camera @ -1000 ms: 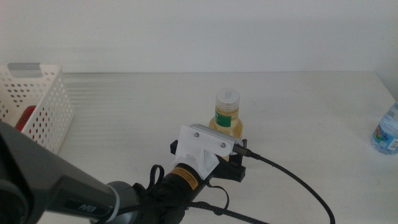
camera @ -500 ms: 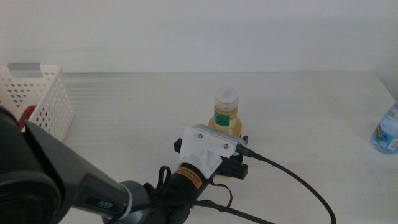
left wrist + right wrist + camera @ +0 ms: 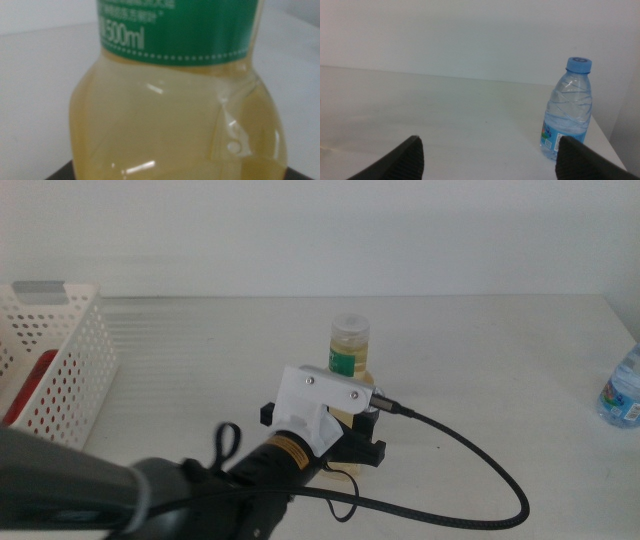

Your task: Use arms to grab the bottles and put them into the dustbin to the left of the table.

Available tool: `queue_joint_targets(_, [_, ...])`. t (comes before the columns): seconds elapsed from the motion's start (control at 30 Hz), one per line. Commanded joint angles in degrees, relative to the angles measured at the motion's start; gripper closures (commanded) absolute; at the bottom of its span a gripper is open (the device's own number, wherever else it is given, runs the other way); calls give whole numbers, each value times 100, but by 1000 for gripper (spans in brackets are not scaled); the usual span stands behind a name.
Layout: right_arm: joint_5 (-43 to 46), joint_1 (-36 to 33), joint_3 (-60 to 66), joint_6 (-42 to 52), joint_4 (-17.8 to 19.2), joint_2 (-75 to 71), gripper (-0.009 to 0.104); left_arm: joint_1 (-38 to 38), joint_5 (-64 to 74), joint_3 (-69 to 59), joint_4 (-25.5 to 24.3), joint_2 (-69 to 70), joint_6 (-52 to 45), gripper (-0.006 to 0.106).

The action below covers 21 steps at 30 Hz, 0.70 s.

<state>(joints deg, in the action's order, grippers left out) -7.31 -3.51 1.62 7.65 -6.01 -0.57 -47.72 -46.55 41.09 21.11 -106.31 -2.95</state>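
Yellow-filled bottle (image 3: 348,352) now tilted and shifted left on the counter (image 3: 480,360), pinched by left gripper (image 3: 345,425). Right gripper (image 3: 487,157) spread wide, waiting near blue-capped bottle (image 3: 568,109); red can (image 3: 30,385) inside dustbin (image 3: 75,350).

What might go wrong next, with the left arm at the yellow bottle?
The left gripper sits low around the yellow bottle, whose body fills the left wrist view; held that low, its top may tip during a lift. The trailing cable loops above the table and may drag. The dustbin is far to the side, so a loose hold might slip on the way.
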Motion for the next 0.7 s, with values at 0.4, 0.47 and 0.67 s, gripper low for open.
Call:
queue_joint_targets(0.4, [438,30,-44,51,37,-154,12,-4,2057,224,985,2890,-2004,105])
queue_joint_targets(0.47, [438,30,-44,51,37,-154,12,-4,2365,292,1168,3184,-2281,105])
queue_joint_targets(0.67, [438,30,-44,51,37,-154,12,-4,2488,541,1725,3794,-2854,105])
